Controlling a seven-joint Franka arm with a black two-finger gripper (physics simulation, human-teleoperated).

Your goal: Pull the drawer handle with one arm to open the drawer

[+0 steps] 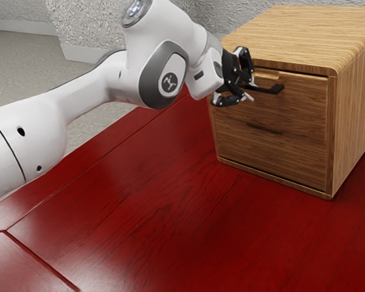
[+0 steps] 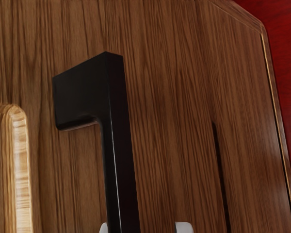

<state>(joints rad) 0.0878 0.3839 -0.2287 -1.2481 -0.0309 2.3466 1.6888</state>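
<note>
A wooden cabinet (image 1: 304,36) stands on the red table at the exterior view's right. Its top drawer (image 1: 295,103) carries a black bar handle (image 1: 266,89). My gripper (image 1: 248,87) is at the end of that handle nearer the arm, with one finger above the bar and one below it, standing open around it. In the wrist view the handle (image 2: 115,145) bends in an L at its end, and its bar runs down toward my fingertips. Two pale fingertips (image 2: 184,227) flank it, with a gap on one side. The drawer is not pulled out.
A lower drawer (image 1: 271,149) sits under the top one, with a thin slot in its face. The red wooden table (image 1: 170,213) stretches in front of the cabinet. A grey floor and a rough wall lie behind the arm.
</note>
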